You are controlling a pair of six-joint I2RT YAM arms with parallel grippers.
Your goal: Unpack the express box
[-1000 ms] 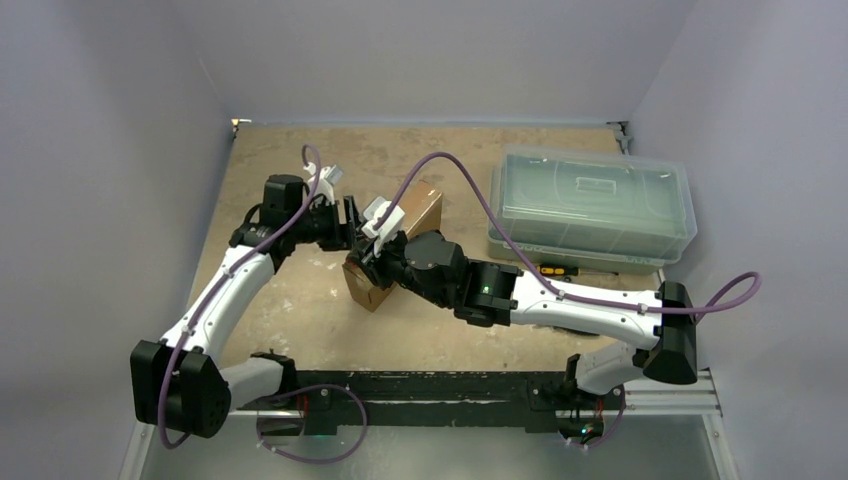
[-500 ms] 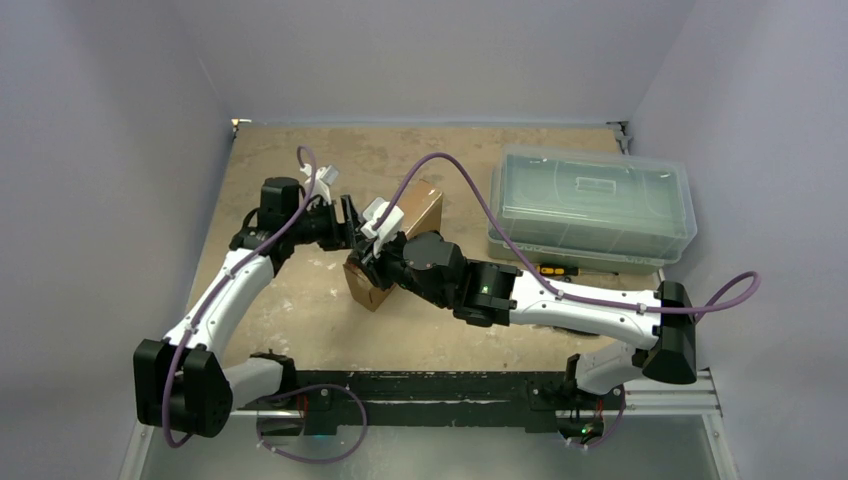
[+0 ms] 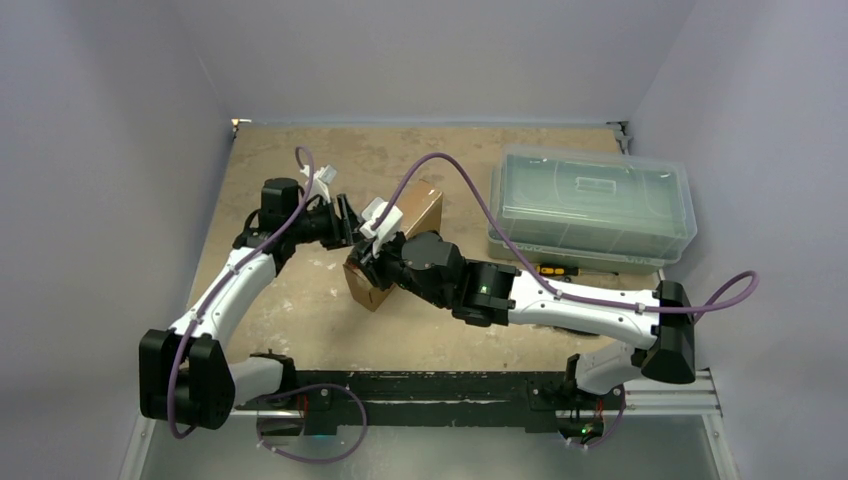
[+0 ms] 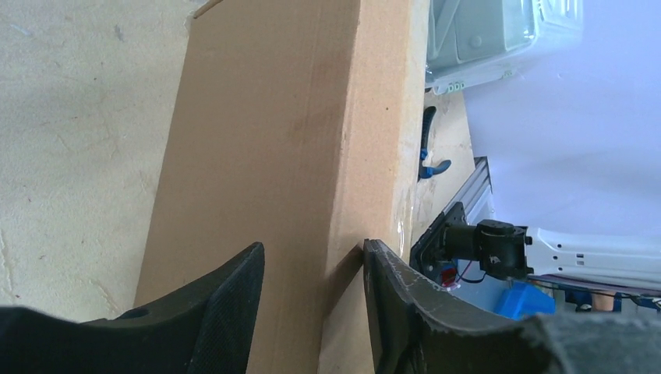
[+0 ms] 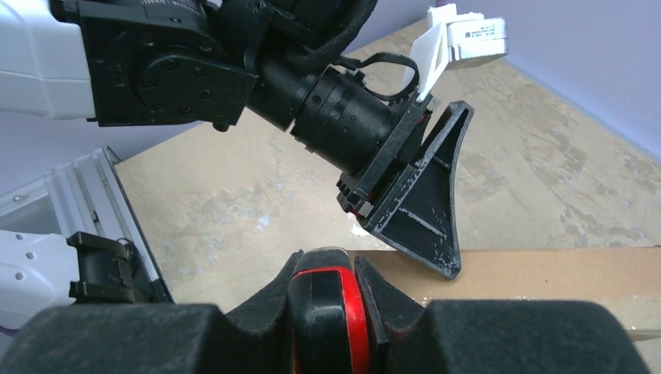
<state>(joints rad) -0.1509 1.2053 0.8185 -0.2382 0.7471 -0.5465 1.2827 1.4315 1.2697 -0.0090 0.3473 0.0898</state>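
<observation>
- Box (image 3: 418,210): stands on one long edge at mid-table (image 3: 300,320), tilted, between the two grippers. It is closed, so the unpacking has yet to reach the contents.
- Left gripper (image 4: 310,253): jaws part-way apart, astride the upper edge of the box. One finger lies over the broad face and the other touches the corner of the narrow face. Whether they pinch the cardboard cannot be told.
- Right gripper (image 3: 372,262): jaws closed on a red-and-black tool (image 5: 327,327), probably a cutter. It is held just above the box edge and close to the left finger. No blade can be seen.
- Step in hand (judged): opening the seal, with the left arm steadying the box while the right brings the tool to the seam.
- Glossy strip (image 5: 546,305): runs along the edge and is probably tape.
- Next move (judged): a firm left grip comes first. The tool tip then goes onto the taped seam, clear of the left finger, and cuts shallow so that the contents are spared.
- Bin (image 3: 590,200): clear, lidded, well apart at the right.
- Writing: none legible on the box, tool or bin. The box faces in view are plain brown.
</observation>
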